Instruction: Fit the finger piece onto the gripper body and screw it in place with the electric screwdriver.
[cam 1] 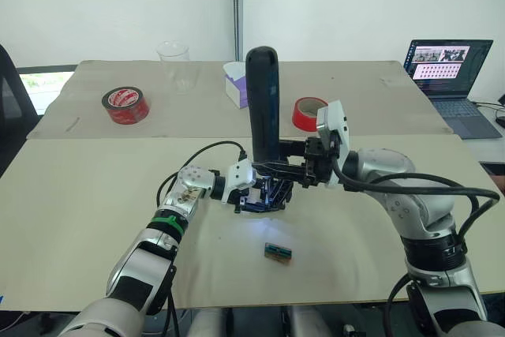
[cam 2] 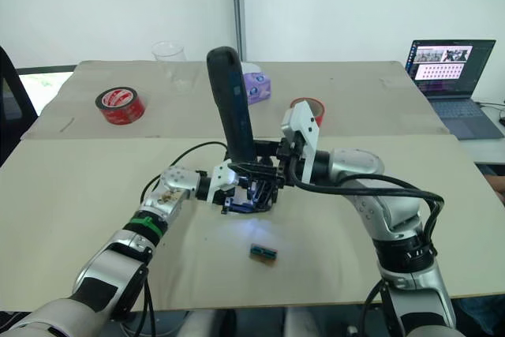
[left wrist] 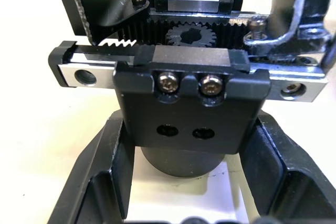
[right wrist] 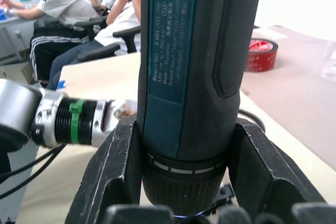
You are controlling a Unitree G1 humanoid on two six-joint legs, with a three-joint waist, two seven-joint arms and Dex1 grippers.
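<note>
My right gripper (cam 1: 289, 168) is shut on the electric screwdriver (cam 1: 263, 100), a thick black stick held nearly upright with its tip pointing down. Its fingers (right wrist: 113, 171) clamp the barrel (right wrist: 194, 51) just above the chuck. The tip is above the gripper body (cam 1: 264, 195) at the table's middle, and a white glow lies on the table beneath. My left gripper (cam 1: 251, 193) is shut on that body, its fingers (left wrist: 100, 182) flanking it. A black block with two screw heads (left wrist: 191, 98), the body's middle part, sits on the body's silver rail (left wrist: 79, 74) below a gear rack.
A small green-brown tray (cam 1: 278, 251) lies just in front of the grippers. On the far table stand two red tape rolls (cam 1: 125, 105) (cam 1: 309, 113), a clear cup (cam 1: 175, 65), a purple-white box (cam 1: 237, 88) and a laptop (cam 1: 446, 69). Seated people (right wrist: 79, 9) show behind.
</note>
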